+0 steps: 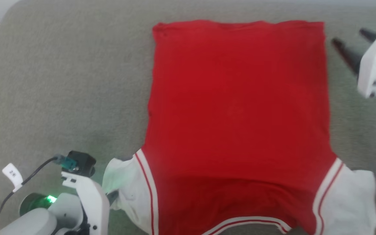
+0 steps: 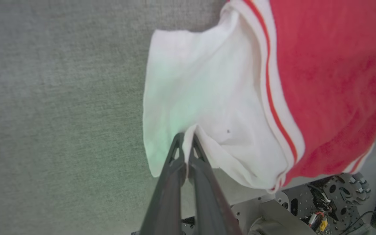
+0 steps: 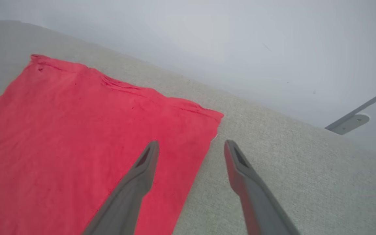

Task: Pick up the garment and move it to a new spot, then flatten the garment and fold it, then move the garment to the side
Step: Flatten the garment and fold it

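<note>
Grey-beige cloth-covered surface (image 1: 60,85) with a rounded far corner. A red garment (image 1: 237,114) lies spread flat on it, plain side up, white sleeves toward the near edge

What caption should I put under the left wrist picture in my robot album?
The left gripper pinches the white sleeve of the red garment on a grey surface.
</note>
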{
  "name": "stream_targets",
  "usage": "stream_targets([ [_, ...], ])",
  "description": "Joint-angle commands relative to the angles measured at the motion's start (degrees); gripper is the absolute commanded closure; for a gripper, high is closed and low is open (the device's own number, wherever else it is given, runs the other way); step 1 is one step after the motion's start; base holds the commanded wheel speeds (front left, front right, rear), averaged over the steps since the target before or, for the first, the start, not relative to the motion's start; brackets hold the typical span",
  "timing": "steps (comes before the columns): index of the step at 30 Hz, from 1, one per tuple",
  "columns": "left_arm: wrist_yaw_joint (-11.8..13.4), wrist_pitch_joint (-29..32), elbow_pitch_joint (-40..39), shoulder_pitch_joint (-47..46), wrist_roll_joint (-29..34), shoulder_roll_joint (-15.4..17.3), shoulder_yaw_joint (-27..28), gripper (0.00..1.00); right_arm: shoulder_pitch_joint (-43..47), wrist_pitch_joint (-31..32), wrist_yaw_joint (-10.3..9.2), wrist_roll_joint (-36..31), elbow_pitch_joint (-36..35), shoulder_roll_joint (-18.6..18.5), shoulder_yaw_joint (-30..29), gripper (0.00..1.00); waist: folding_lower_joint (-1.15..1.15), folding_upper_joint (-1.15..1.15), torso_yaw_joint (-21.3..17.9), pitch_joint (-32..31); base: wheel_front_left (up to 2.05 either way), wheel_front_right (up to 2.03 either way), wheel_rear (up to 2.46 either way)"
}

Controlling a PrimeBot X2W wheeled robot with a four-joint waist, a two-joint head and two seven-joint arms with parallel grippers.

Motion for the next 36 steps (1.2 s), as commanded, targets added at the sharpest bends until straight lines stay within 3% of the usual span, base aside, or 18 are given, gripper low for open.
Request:
stream_targets([
  [1,-0.6,0.3,0.3,-1.1,0.9,-0.6,-0.3,1.00,-2.2,-0.3,0.01,-0.3,2.7,0.1,0.4,0.00,0.00,0.00,1.9,1.9,0.00,0.00,0.00],
  [16,-5.0,-0.3,6.4,-6.9,2.6,-7.0,-2.3,1.00,-19.9,2.5,0.01,-2.8,36.6,2.1,-1.2,0.00,0.00,0.00,7.9,8.6,0.00,0.00,0.00],
  [25,-6.7,-0.8,9.9,-8.9,2.6,-9.4,-2.6,1.00,-20.7,7.6,0.10,-3.1,46.4,5.5,-0.6,0.00,0.00,0.00,9.0,9.7,0.00,0.00,0.00],
  [26,-6.8,-0.9,10.3,-8.9,2.5,-9.5,-2.5,1.00,-20.7,8.2,0.15,-3.4,46.6,5.9,0.1,0.77,0.00,0.00,9.0,9.7,0.00,0.00,0.00],
  [27,-6.9,-0.9,10.6,-9.0,2.4,-9.6,-2.5,1.00,-20.7,8.4,0.16,-3.2,46.8,5.8,0.4,1.00,0.00,0.00,8.9,9.6,0.00,0.00,0.00],
  [36,-6.3,-1.5,12.3,-8.1,1.6,-8.0,-1.3,1.00,-21.2,8.3,0.01,-2.0,43.8,4.5,5.2,1.00,0.00,0.00,5.6,6.5,0.00,0.00,0.00],
])
